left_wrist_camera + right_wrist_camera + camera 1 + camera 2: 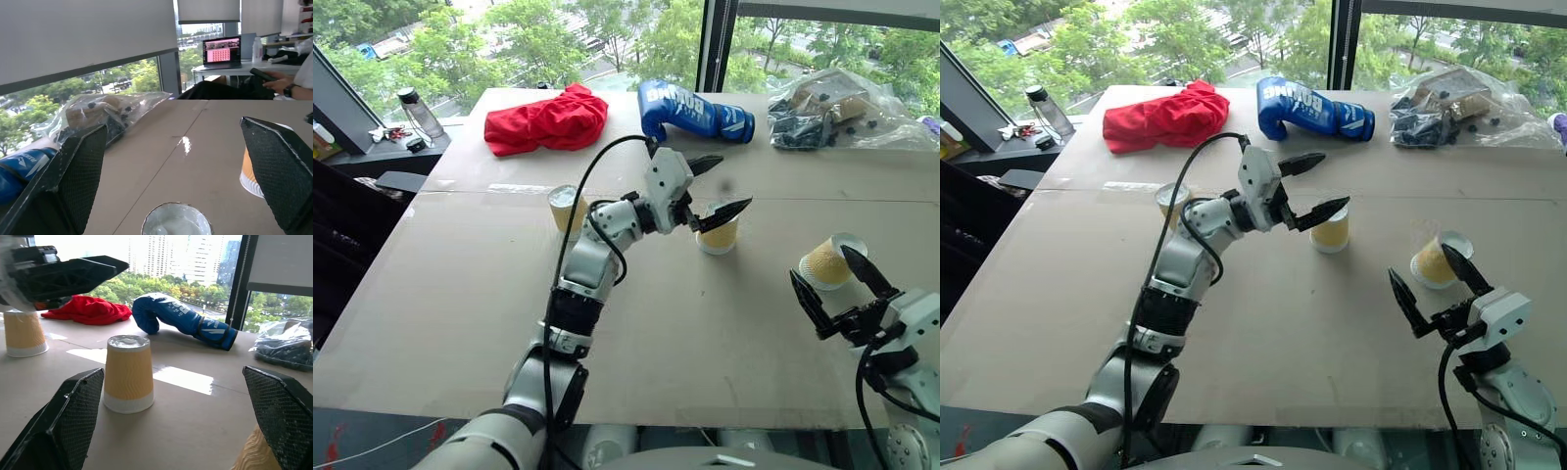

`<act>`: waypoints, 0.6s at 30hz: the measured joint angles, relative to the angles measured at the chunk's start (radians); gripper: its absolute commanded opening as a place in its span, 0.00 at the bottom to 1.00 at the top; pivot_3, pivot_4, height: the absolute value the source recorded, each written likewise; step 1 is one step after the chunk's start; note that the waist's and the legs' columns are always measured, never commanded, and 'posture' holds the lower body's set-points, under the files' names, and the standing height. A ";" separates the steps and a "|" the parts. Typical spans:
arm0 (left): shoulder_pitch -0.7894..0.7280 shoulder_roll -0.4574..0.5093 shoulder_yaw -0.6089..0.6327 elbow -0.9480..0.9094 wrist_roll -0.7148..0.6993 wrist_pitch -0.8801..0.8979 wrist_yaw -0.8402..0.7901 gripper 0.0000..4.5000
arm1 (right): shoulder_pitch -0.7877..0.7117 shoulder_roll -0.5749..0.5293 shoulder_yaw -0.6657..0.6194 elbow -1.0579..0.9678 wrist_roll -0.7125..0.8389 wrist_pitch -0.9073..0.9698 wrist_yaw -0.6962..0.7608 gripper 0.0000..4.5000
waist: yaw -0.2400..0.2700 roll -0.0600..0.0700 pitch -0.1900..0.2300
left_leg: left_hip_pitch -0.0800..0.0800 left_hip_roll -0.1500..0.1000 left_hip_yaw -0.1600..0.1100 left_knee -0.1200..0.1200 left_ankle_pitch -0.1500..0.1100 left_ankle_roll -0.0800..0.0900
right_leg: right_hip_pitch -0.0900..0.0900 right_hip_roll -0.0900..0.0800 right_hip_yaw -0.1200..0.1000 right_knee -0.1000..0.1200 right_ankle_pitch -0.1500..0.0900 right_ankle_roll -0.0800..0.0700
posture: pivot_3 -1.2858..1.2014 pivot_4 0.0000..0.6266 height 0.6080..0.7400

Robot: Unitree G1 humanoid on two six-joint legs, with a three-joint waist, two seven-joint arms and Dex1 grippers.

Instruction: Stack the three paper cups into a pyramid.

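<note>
Hovering above the middle cup, the left gripper has its two black fingers spread wide and holds nothing; the cup stands upside down on the brown table just below the lower fingertip. A second cup stands inverted at about nine o'clock from the first, partly hidden behind the left arm. The third cup stands upside down at about four o'clock from the middle one, its white base turned upward. The right gripper sits just beside that cup, fingers fully apart and empty. At the table's far edge, twelve o'clock from the cups, lie a red cloth, a blue boxing glove and a clear plastic bag.
</note>
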 measured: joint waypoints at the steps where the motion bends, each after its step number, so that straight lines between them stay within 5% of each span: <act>1: 0.006 0.052 -0.013 -0.053 -0.033 0.075 -0.043 0.99 | -0.012 0.001 -0.009 0.010 -0.008 -0.003 -0.015 1.00 | -0.002 0.001 0.000 | 0.000 0.000 0.000 0.000 0.000 0.000 | 0.000 0.000 0.000 0.000 0.000 0.000 | 0.52 0.24 1.00; 6: 0.013 0.258 -0.020 -0.236 -0.128 0.328 -0.176 0.99 | -0.051 0.001 -0.058 0.043 -0.036 -0.004 -0.083 1.00 | -0.007 0.003 0.001 | 0.000 0.001 0.000 0.000 0.000 0.000 | 0.000 0.000 0.000 0.000 0.000 0.000 | 0.52 0.24 1.00; 18: 0.006 0.362 -0.001 -0.439 -0.228 0.572 -0.144 0.99 | -0.082 -0.005 -0.072 0.076 -0.063 0.119 -0.170 1.00 | -0.016 0.003 0.002 | 0.000 0.002 0.000 0.000 -0.001 0.002 | 0.000 0.000 0.001 0.000 0.000 0.000 | 0.52 0.24 1.00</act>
